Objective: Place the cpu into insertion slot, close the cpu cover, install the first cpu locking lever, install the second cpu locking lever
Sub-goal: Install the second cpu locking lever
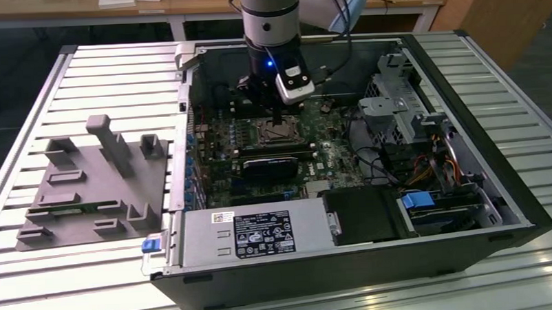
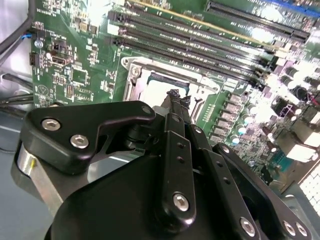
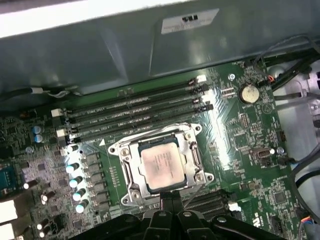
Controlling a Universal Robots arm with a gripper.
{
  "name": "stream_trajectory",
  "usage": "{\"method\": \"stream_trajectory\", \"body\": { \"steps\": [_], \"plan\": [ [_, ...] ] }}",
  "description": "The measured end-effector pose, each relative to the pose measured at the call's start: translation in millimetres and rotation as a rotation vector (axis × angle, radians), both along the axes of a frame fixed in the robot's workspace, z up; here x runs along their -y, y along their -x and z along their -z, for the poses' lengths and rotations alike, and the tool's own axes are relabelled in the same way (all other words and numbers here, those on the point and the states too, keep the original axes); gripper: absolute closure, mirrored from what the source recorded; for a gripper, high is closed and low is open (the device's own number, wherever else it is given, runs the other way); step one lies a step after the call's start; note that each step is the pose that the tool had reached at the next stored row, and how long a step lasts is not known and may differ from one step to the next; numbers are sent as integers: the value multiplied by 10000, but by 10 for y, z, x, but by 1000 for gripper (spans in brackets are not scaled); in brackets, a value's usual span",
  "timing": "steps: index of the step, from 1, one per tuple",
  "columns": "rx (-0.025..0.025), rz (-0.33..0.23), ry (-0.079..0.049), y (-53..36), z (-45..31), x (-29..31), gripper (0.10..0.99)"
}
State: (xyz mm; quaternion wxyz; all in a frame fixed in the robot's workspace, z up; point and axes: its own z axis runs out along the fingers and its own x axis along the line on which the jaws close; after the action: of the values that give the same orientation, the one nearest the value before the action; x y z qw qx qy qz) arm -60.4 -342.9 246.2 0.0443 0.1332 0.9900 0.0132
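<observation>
The cpu [image 3: 162, 162], a silvery square chip, lies flat in the insertion slot [image 3: 128, 191] on the green motherboard. The cpu cover [image 3: 188, 146], a metal frame with a square cutout, lies down around the chip. Whether the thin levers along the socket's sides are latched I cannot tell. My gripper [image 3: 170, 196] hangs just over the socket's edge, its two narrow fingers pressed together and holding nothing. In the second wrist view the gripper [image 2: 175, 96] points at the cpu [image 2: 156, 91]. In the exterior view the gripper [image 1: 279, 120] stands straight above the insertion slot [image 1: 277, 133] inside the open computer case.
Memory slots [image 3: 135, 107] run beside the socket, close to the case wall [image 3: 125, 45]. A grey power supply box [image 1: 251, 235], a black block [image 1: 361, 214] and a drive cage with cables [image 1: 412, 122] crowd the case. A grey fixture [image 1: 93, 182] sits on the table at the exterior view's left.
</observation>
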Motion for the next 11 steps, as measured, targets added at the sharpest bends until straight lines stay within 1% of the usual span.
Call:
{"method": "stream_trajectory", "body": {
  "steps": [11],
  "plan": [
    [-1,0,-17,0,4,179,984]
  ]
}}
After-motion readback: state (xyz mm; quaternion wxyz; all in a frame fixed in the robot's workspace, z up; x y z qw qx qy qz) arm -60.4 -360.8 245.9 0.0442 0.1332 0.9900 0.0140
